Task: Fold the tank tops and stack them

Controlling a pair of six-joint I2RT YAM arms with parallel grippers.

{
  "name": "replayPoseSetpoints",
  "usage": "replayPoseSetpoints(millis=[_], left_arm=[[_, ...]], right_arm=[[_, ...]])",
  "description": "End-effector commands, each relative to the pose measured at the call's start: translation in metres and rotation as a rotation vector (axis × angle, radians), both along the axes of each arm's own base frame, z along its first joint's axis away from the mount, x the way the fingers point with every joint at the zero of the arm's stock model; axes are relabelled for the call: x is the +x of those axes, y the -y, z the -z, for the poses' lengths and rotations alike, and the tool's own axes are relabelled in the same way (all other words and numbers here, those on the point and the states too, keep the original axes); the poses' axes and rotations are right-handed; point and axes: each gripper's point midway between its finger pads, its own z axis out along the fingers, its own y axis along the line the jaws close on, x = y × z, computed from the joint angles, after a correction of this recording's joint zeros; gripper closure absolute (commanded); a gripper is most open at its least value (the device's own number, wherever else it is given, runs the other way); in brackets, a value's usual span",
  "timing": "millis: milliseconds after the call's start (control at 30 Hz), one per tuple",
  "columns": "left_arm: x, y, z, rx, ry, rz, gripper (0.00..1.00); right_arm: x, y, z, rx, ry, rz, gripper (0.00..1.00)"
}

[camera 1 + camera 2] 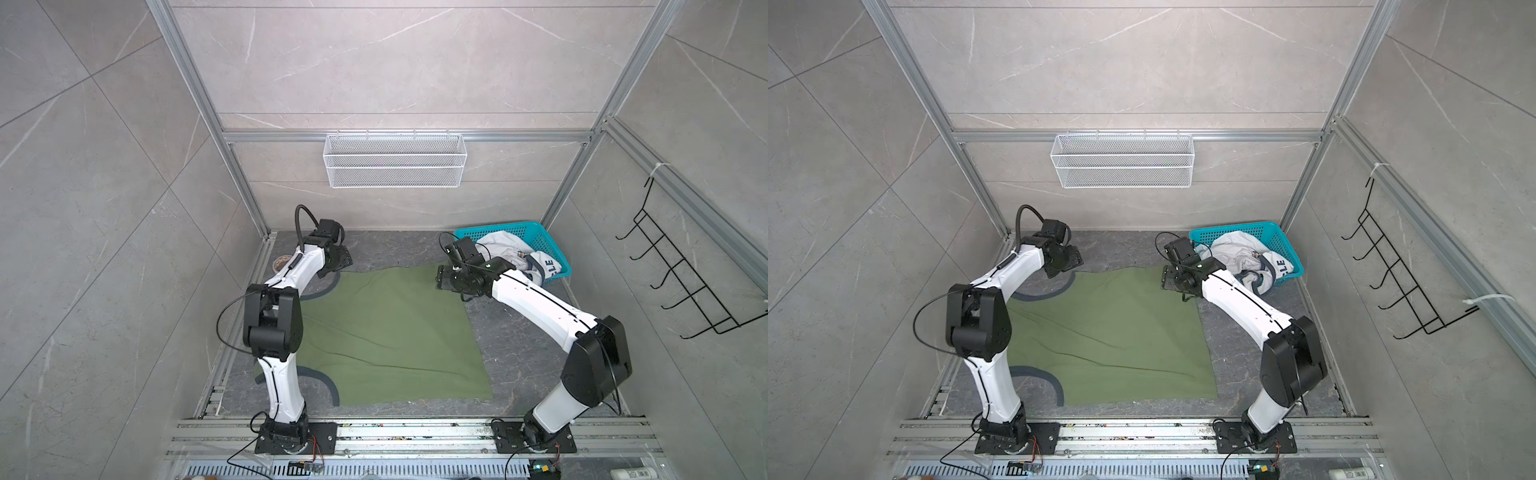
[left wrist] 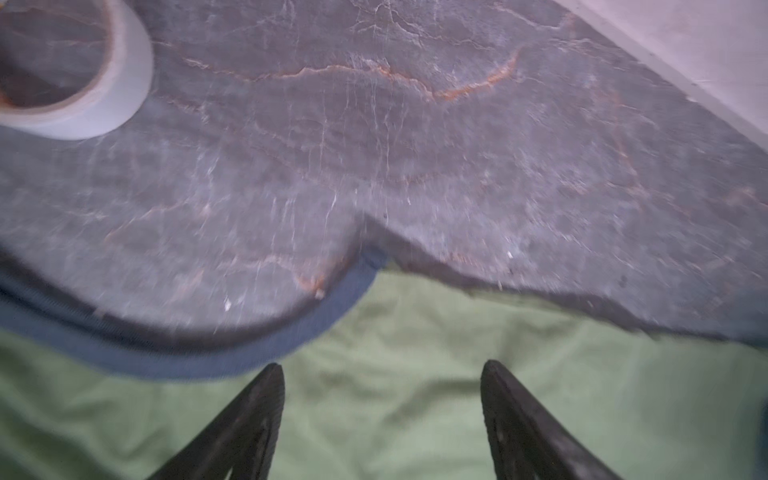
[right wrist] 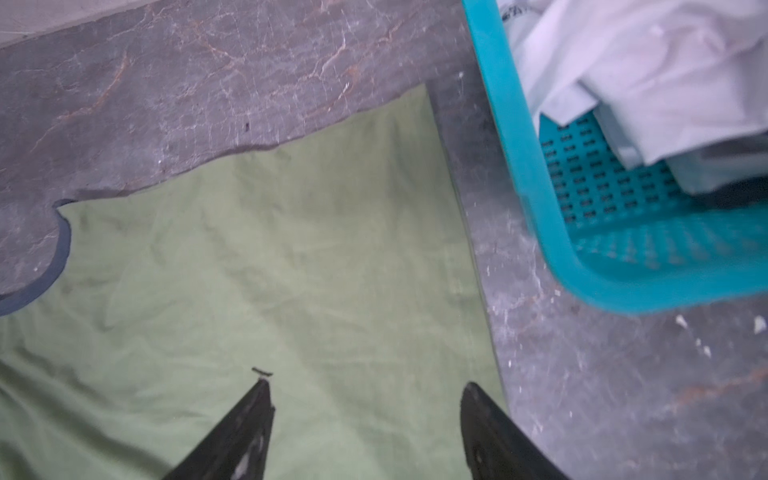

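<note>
early stage by my read: olive green tank top [image 1: 390, 332] lies spread flat and unfolded on the table [image 1: 528, 374], armhole trims toward the left arm's side. white tank top [image 1: 503, 247] sits crumpled in the teal basket [image 1: 544, 243] at the far right. left gripper [image 2: 382, 368] hovers over the green top's far edge by an armhole, jaws apart, nothing between them. right gripper [image 3: 365, 386] hovers over its far right corner, jaws apart too, empty. no fold made, no stack; both folds and the stacking are left.
</note>
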Motion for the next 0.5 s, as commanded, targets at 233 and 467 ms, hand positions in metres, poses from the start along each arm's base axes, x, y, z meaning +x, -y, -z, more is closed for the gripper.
replayPoseSetpoints(millis=[233,467], left_arm=[[0.032,0.001,0.037,0.011,-0.076,0.01,0.35],[0.037,0.004,0.055,-0.005,-0.111,0.002,0.42]], right_arm=[[0.041,-0.004,0.012,-0.046,0.033,-0.049,0.3],[0.055,-0.003,0.024,-0.072,0.036,-0.048,0.31]])
